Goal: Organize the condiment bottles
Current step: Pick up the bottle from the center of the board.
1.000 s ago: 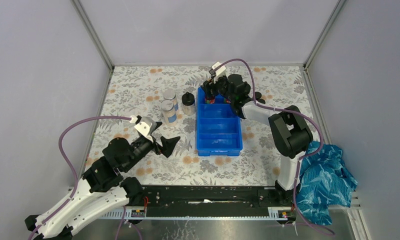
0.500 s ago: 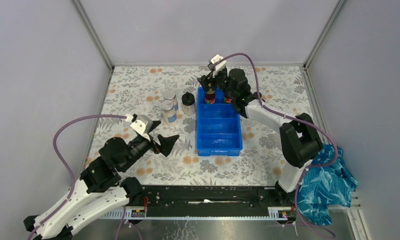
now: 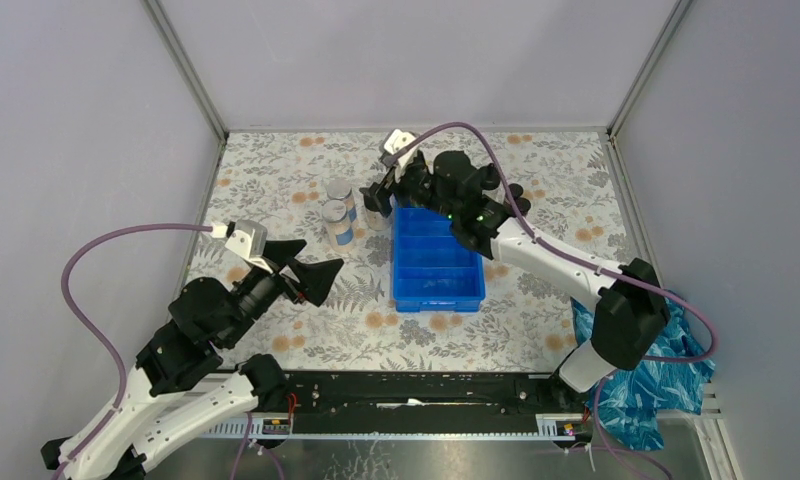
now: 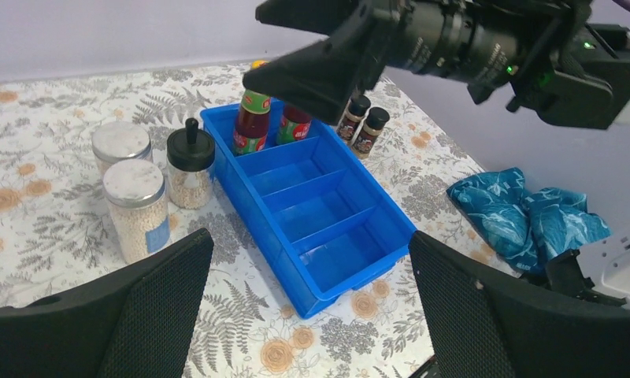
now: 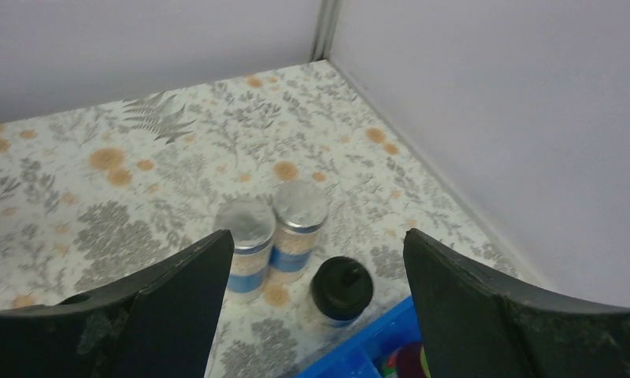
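Two dark red bottles (image 4: 252, 126) stand in the far compartment of the blue tray (image 4: 351, 272). On the table left of the tray stand two silver-lidded jars (image 3: 336, 212) and a clear bottle with a black domed cap (image 3: 377, 216). My right gripper (image 3: 384, 188) hovers open well above that bottle (image 5: 341, 288), touching nothing. The jars (image 5: 246, 244) show past its left finger. Two short dark jars (image 4: 364, 128) stand on the table right of the tray. Open and empty, my left gripper (image 3: 323, 254) hangs over the table left of the tray's near half.
A crumpled blue cloth (image 3: 644, 372) lies at the table's right front corner. The tray's three nearer compartments (image 3: 438, 258) hold nothing. Grey walls close the table on the left, back and right.
My right gripper has left the red bottles in the tray, swung left over the black-capped bottle and opened wider. My left arm has risen a little, still open.
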